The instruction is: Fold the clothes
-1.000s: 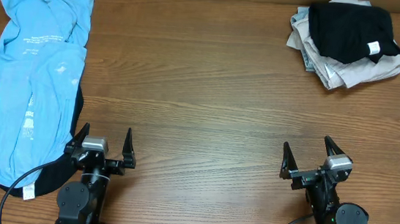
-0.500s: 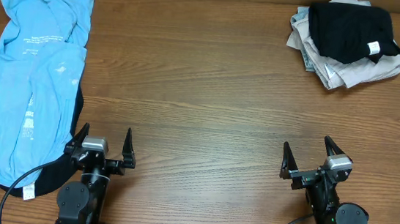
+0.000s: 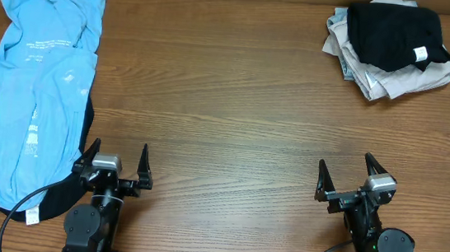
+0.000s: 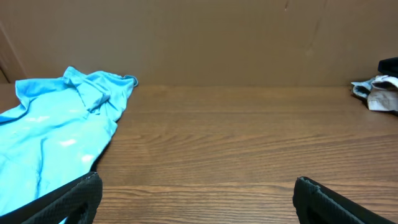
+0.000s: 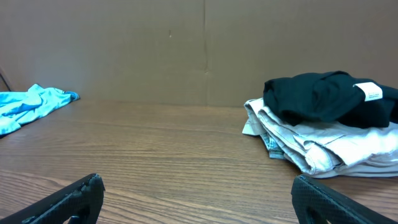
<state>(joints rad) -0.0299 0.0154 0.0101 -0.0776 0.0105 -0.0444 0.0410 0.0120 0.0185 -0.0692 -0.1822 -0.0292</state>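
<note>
A light blue shirt (image 3: pixel 43 84) lies crumpled and stretched along the table's left side, over a dark garment (image 3: pixel 57 197) that shows near the front; the shirt also shows in the left wrist view (image 4: pixel 56 134). A pile of clothes sits at the back right: a black garment (image 3: pixel 395 35) on top of beige ones (image 3: pixel 378 79), also in the right wrist view (image 5: pixel 323 96). My left gripper (image 3: pixel 116 155) is open and empty at the front left, just right of the shirt. My right gripper (image 3: pixel 344 175) is open and empty at the front right.
The wooden table (image 3: pixel 227 101) spans the view. A brown cardboard wall (image 4: pixel 199 37) stands behind its far edge. A black cable (image 3: pixel 18 209) loops by the left arm's base.
</note>
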